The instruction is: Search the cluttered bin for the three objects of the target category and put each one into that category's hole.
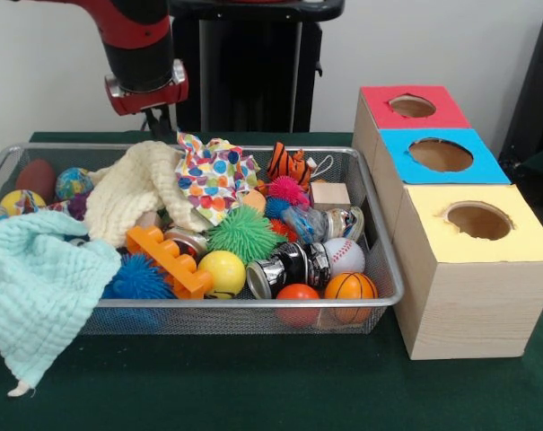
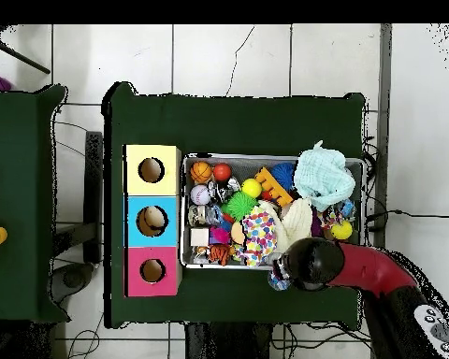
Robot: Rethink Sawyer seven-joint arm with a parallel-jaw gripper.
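The cluttered bin (image 1: 379,260) holds light, soft cloths over small round balls, best pinched centrally; claw (image 1: 159,121) state cannot be determined.

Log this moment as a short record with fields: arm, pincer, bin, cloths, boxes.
arm: red and black, above the bin's far edge in the front view
pincer: behind the cream cloth; open or shut cannot be told
bin: silver wire mesh, full of balls, cans, toys
cloths: cream and polka-dot cloth inside; mint cloth draped over the rim
boxes: red-topped box, blue-topped box, yellow-topped box beside the bin, one round hole each
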